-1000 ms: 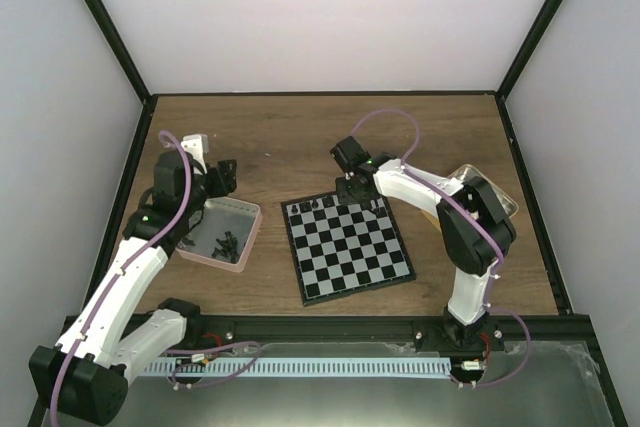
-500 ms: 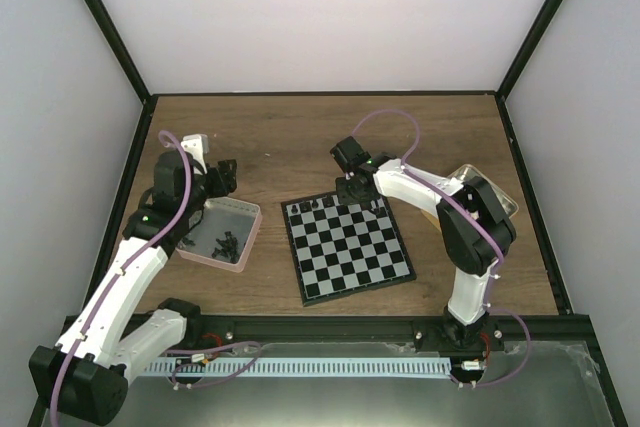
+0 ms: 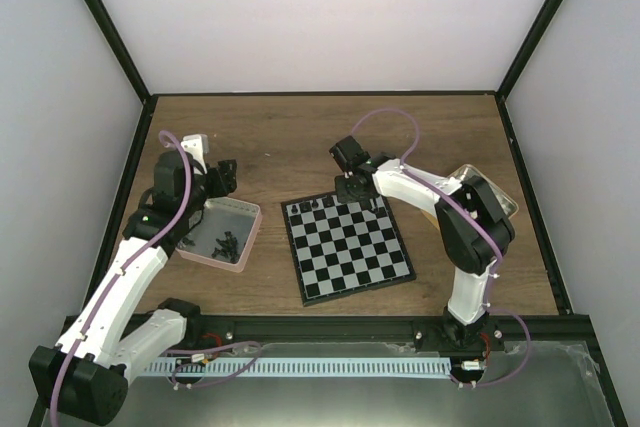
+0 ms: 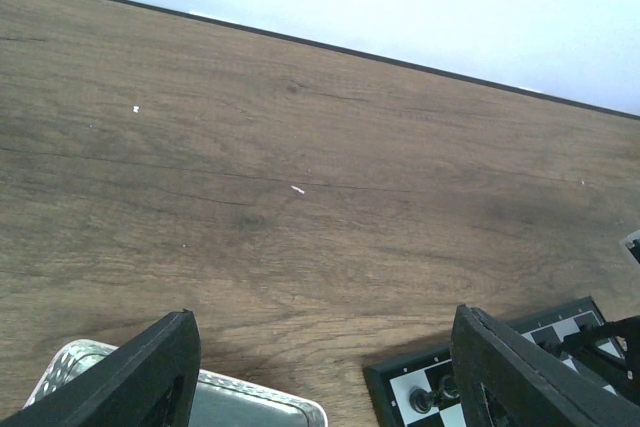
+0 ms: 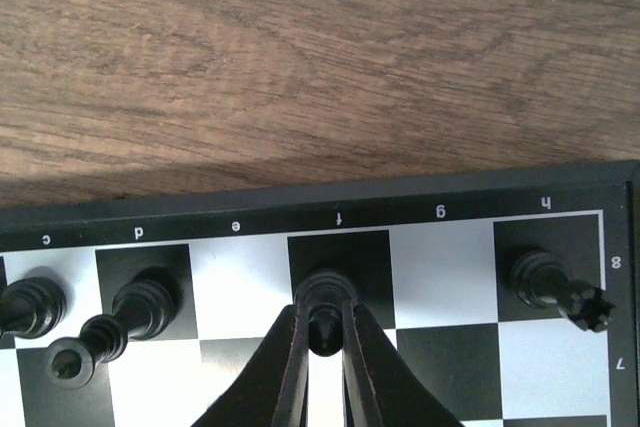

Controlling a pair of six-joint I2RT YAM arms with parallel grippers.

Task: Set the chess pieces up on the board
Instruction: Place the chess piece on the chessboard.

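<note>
- At the far edge of the board [image 3: 350, 247]: right tool [image 5: 322, 319], narrow, its fingers [image 5: 290, 367] pinched on either side of a black chess piece [image 5: 323, 292].
- Held piece upright on the dark back-row square marked f, right between the tool's tips.
- Same row, left of the tool and apart from it: piece on d [image 5: 150, 297] and piece on c [image 5: 30, 307]; upright or tilted, cannot tell.
- Right of the tool, well apart: piece on h [image 5: 538, 277].
- Far left, above bare tabletop [image 4: 300, 147] just beyond the pink-rimmed tray [image 3: 250, 219]: left tool [image 4: 325, 332], wide, holding nothing.
- In that tray, near the left tool: loose black pieces [image 3: 222, 242].
</note>
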